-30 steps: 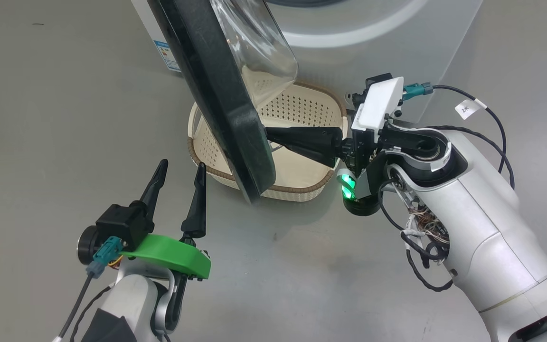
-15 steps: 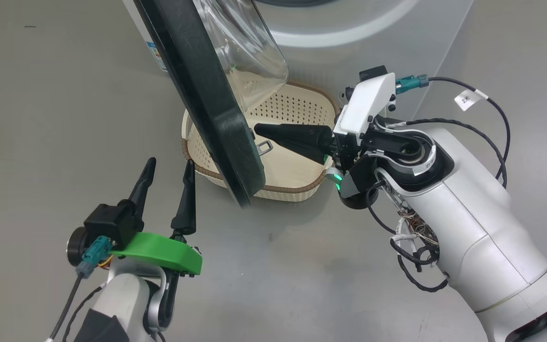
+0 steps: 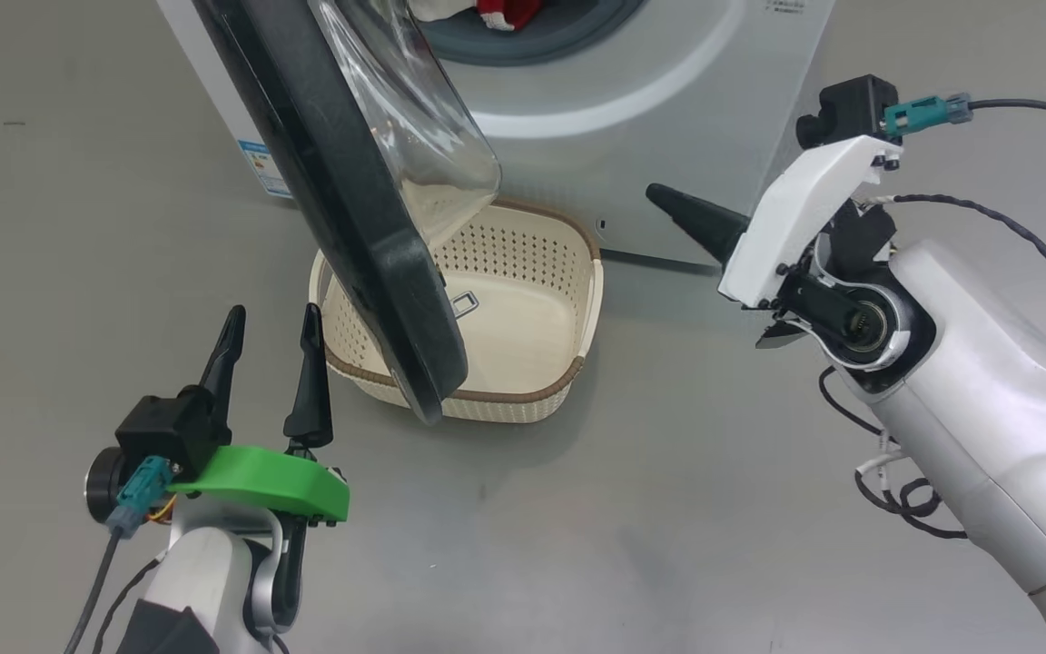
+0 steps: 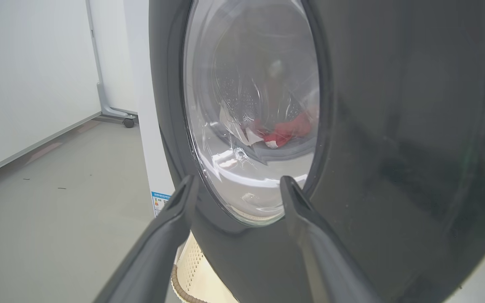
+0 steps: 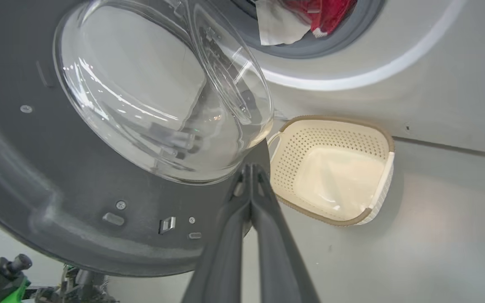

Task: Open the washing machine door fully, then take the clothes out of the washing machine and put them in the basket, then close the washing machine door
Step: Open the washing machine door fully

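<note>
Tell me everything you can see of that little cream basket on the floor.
The basket is cream plastic, rounded rectangular, with perforated walls, a brown woven-look rim and a loop handle. It stands upright and empty on the grey floor before the washing machine, partly hidden by the open washing machine door.

A smooth grey floor (image 3: 577, 536) spreads out, with a few small dark specks (image 4: 59, 188) on it. At its far side stands a white wall (image 4: 32, 75), and near it a grey metal foot (image 4: 114, 112) on a small black wheel (image 4: 129, 123)
</note>
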### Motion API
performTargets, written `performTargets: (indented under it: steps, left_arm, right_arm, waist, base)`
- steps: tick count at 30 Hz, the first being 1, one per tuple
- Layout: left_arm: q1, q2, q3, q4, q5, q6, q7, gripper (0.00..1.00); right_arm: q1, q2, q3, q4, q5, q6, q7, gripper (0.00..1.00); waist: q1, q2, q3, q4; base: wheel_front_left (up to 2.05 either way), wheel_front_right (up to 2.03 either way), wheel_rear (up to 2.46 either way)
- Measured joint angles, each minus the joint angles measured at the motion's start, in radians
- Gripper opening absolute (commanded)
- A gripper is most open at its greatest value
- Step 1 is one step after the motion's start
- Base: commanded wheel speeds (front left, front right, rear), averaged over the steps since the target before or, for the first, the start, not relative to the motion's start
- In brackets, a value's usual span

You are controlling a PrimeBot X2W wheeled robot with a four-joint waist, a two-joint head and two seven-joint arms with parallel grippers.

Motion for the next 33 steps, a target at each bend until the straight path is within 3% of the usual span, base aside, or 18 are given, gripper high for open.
performTargets:
  steps: [3,11,14,23,33]
  left_arm:
    - [0.019,0.0,0.018,0.002,0.015,0.0,0.0,1.0]
    - [0.051,0.007,0.059,0.004,0.025,0.0,0.0,1.0]
    - [0.07,0.013,0.076,0.004,0.027,0.0,0.0,1.0]
    - [0.1,0.016,0.1,0.003,0.04,-0.009,0.0,1.0]
    - [0.115,0.016,0.119,-0.001,0.05,-0.018,0.0,1.0]
  right_arm:
    - [0.004,-0.04,0.026,-0.008,-0.115,0.026,-0.088,0.0]
    - [0.053,-0.12,0.076,-0.031,-0.377,0.022,-0.326,0.0]
    - [0.08,-0.126,0.081,-0.036,-0.436,-0.007,-0.409,0.0]
    - [0.197,-0.161,0.05,-0.037,-0.543,-0.15,-0.642,0.0]
    - [0.343,-0.13,-0.002,-0.061,-0.569,-0.172,-0.651,0.0]
  waist:
    - [0.0,0.0,-0.021,-0.019]
    - [0.0,0.0,-0.069,-0.077]
    - [0.0,0.0,-0.084,-0.099]
    - [0.0,0.0001,-0.128,-0.156]
    - [0.0,0.0,-0.141,-0.186]
  base:
    - [0.0,0.0,0.0]
    - [0.0,0.0,0.0]
    - [0.0,0.0,0.0]
    - [0.0,0.0,0.0]
    - [0.0,0.0,0.0]
